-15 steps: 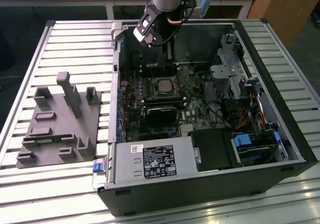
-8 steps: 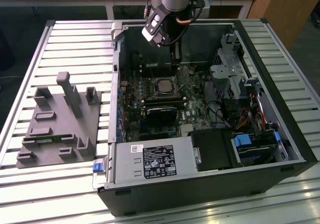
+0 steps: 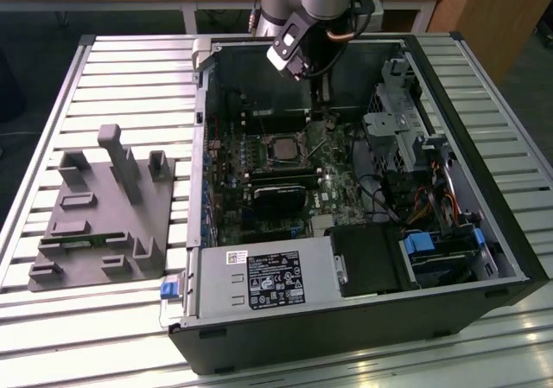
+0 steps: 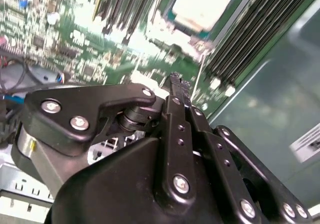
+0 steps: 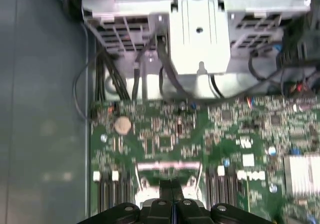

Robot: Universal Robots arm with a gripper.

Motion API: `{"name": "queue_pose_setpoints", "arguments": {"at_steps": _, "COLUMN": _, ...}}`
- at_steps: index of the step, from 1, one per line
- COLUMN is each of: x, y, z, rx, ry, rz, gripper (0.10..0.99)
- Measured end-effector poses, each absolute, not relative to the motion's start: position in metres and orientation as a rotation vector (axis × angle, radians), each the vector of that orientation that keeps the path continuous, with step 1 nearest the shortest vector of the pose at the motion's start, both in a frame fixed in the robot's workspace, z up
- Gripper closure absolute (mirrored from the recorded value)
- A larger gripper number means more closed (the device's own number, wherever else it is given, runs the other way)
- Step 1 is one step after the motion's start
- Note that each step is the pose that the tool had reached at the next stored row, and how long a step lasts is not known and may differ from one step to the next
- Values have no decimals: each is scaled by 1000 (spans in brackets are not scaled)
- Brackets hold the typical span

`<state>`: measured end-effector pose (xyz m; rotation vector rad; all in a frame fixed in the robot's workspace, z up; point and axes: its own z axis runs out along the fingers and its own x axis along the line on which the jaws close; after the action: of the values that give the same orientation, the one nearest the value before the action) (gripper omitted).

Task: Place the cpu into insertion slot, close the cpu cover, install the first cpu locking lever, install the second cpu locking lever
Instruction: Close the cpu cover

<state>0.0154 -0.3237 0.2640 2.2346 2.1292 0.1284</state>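
One arm's gripper, fingers pressed together and carrying nothing, hangs inside an open computer case on a slatted desk. The cpu, its pale face showing in the second wrist view, sits in the insertion slot, at about seven o'clock from the gripper in the exterior view. With the chip apparently seated, work looks to stand at the cover-and-lever stage. The next move calls for a fine, low approach to thin metal beside the socket.
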Motion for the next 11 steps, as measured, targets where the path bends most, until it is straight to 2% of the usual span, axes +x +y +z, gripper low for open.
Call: {"name": "queue_pose_setpoints", "arguments": {"at_steps": 11, "x": 49, "y": -324, "z": 264, "rx": 2236, "ry": 2131, "rz": 125, "gripper": 980}}
